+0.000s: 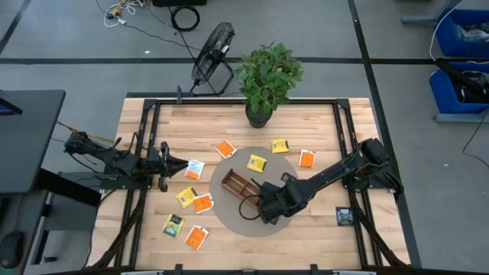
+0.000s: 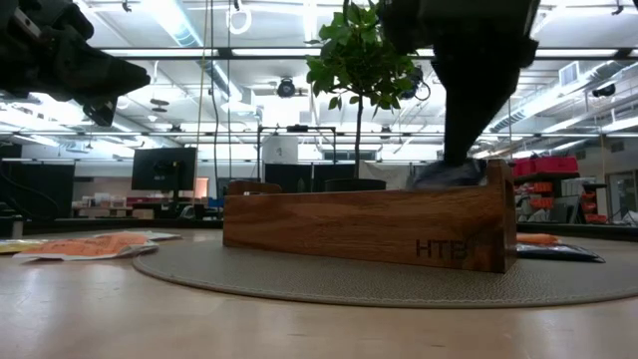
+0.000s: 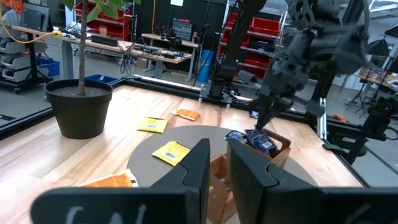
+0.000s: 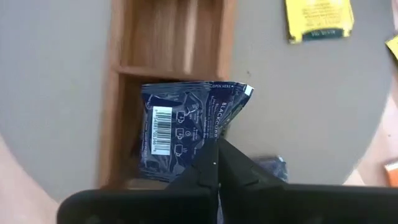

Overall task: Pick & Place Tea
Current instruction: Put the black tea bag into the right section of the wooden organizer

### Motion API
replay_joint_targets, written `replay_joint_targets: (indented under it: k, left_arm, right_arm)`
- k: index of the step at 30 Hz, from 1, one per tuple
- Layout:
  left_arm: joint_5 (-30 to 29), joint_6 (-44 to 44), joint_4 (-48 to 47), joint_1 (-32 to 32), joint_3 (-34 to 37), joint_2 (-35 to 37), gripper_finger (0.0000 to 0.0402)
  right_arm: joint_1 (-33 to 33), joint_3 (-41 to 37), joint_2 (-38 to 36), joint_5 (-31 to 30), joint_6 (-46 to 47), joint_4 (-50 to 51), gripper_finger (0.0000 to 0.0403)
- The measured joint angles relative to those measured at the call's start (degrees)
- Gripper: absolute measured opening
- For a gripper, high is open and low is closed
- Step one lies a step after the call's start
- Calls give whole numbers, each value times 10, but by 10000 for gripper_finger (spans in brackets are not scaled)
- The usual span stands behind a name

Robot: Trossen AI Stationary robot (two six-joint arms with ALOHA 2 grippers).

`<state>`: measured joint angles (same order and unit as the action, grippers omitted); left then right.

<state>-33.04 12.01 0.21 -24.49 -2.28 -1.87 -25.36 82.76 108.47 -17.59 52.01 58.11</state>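
Note:
The tea is small flat sachets, orange (image 1: 225, 149), yellow (image 1: 256, 163) and dark blue, lying around a long wooden tray (image 1: 238, 186) on a round grey mat (image 1: 229, 218). My right gripper (image 4: 216, 149) is over the tray's near end, shut on a dark blue sachet (image 4: 186, 127). That sachet also shows in the left wrist view (image 3: 258, 140) and over the tray's rim in the low view (image 2: 447, 176). At the table's left side my left gripper (image 3: 217, 165) stays level, its fingers a little apart with nothing between them. My right gripper pinches the dark blue sachet between its two shut fingers at one edge, near a corner (image 4: 210, 138). The fingers come from above, slanting steeply down. The sachet is tilted and creased over the tray's end compartment (image 4: 124, 143). Whether it touches the compartment's floor, I cannot tell.
A potted plant (image 1: 263, 76) stands at the table's far edge and a fan (image 1: 212, 50) lies beyond it. A second dark blue sachet (image 1: 287, 177) lies on the mat beside the tray and another (image 1: 344, 216) near the right edge. Several orange and yellow sachets lie front left (image 1: 196, 237).

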Motion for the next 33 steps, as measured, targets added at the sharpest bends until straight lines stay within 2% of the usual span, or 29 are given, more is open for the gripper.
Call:
replay_joint_targets:
  k: [7,16,21,26,29,33]
  left_arm:
    - [0,4,1,0,0,-4,58]
    - [-1,9,3,0,0,-14,58]
    - [-2,8,2,0,0,-16,58]
    - [-2,8,3,0,0,-17,58]
    - [-2,8,3,0,0,-17,58]
    - [-2,8,3,0,0,-17,58]
  right_arm:
    - [0,0,6,16,-16,-4,16]
    - [0,0,-1,18,-52,-4,134]
    - [-11,0,-33,-56,-59,-2,185]
    - [-45,0,-68,-113,-18,22,195]
    - [-68,0,-82,-110,16,57,192]
    - [-88,0,-96,-67,77,109,182]
